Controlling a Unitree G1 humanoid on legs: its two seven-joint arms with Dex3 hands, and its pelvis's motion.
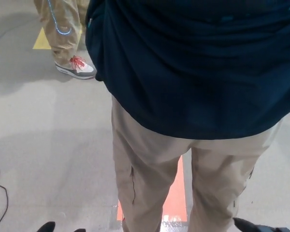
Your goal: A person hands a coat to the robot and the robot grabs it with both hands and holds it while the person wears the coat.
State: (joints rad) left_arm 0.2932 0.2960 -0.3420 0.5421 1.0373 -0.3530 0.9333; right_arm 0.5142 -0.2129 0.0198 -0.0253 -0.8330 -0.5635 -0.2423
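Coat (198, 63) hangs on the person, filling your upper frame above the beige trousers (150, 179). Black tips of each hand barely show below it; you cannot tell their state.

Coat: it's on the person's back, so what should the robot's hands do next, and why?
Probably bring both hands down to rest, clear of the person. The dark coat already hangs over the person's back and hips, above the khaki trousers, and neither hand grips it: only slivers of the left hand and right hand show at the bottom edge, below the hem.
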